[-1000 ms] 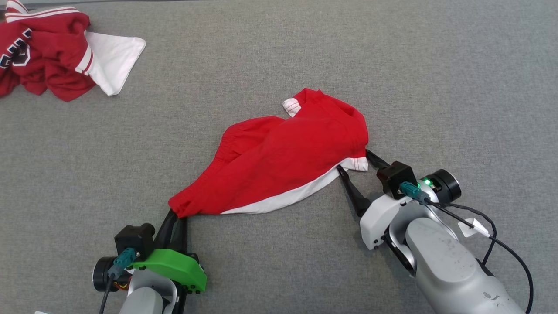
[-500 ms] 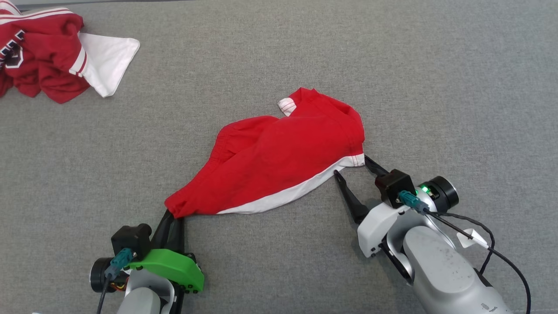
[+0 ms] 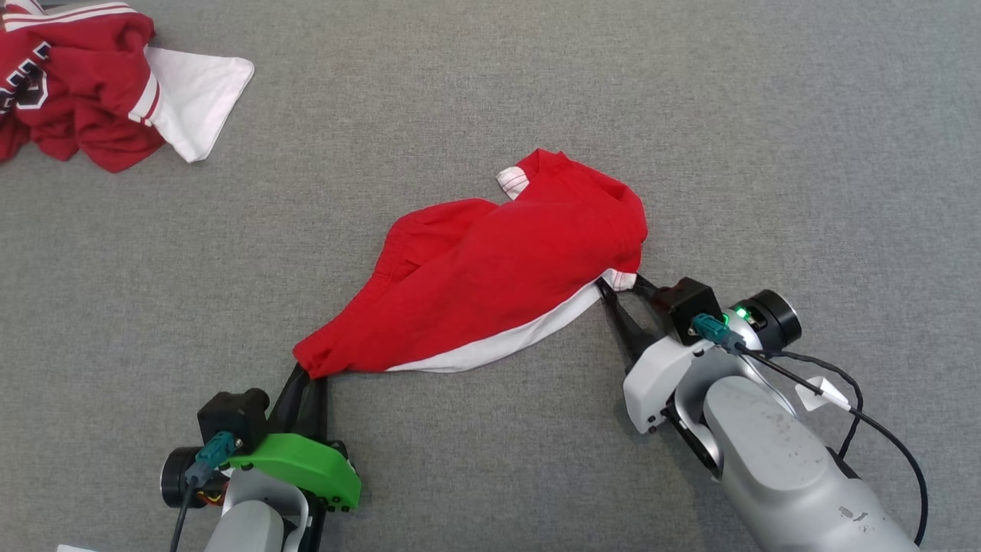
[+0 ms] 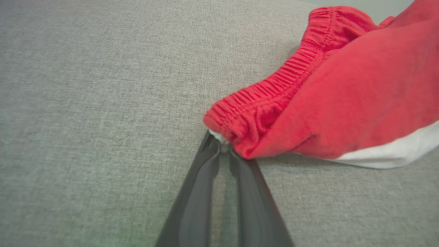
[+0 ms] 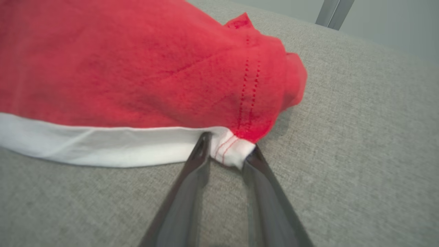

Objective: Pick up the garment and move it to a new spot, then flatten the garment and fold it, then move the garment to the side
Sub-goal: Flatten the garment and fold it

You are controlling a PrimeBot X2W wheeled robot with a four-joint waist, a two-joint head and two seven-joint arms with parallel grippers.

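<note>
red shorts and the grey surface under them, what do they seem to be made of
Red shorts: soft matte cloth, perhaps cotton, knit or woven unclear; it creases, with a gathered elastic waistband and stitched white trim. Grey surface: coarse woven fabric, matte, its flecked weave plain in the wrist views.

Shorts (image 3: pixel 498 268) mid-surface (image 3: pixel 766 115) — jersey (image 3: pixel 77 92) far back left.

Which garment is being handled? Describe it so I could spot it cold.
On the grey table, look at the middle, between the left pincer and the right pincer. The red shorts lie there, crumpled, with an elastic waistband and a white stripe. The other red garment, far left, bears lettering; the shorts are plain.
</note>
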